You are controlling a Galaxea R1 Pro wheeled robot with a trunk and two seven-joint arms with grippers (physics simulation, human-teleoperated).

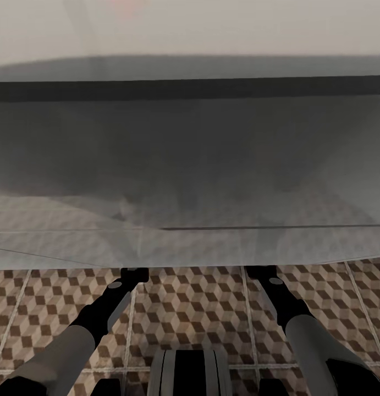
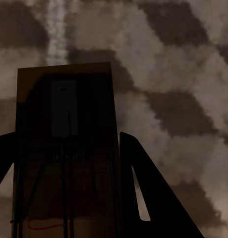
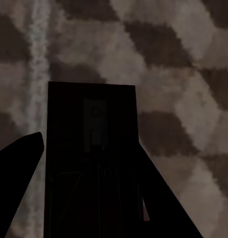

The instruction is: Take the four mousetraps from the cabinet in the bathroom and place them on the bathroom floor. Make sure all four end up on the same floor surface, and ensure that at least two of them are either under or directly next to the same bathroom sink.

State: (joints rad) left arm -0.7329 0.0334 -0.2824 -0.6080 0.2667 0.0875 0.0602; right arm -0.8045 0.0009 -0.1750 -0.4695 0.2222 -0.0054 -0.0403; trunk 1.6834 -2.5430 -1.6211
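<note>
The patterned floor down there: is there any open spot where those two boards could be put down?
The cube-patterned tiled floor lies bare between the two dark arms, bordered ahead by a large pale grey surface and below by the robot's own base. Each wrist view shows a flat dark rectangular mousetrap between the fingers, with open tile behind it. Nearest the base is tightest.

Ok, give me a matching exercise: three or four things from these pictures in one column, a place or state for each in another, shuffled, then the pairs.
Things
1. mousetrap
2. second mousetrap
3. bathroom floor
4. grout line

Places or states
A. between the right gripper's fingers
B. pale stripe crossing the tiles
C. cube-patterned tiles under both arms
D. between the left gripper's fingers

Pairs: 1-D, 2-A, 3-C, 4-B
</note>
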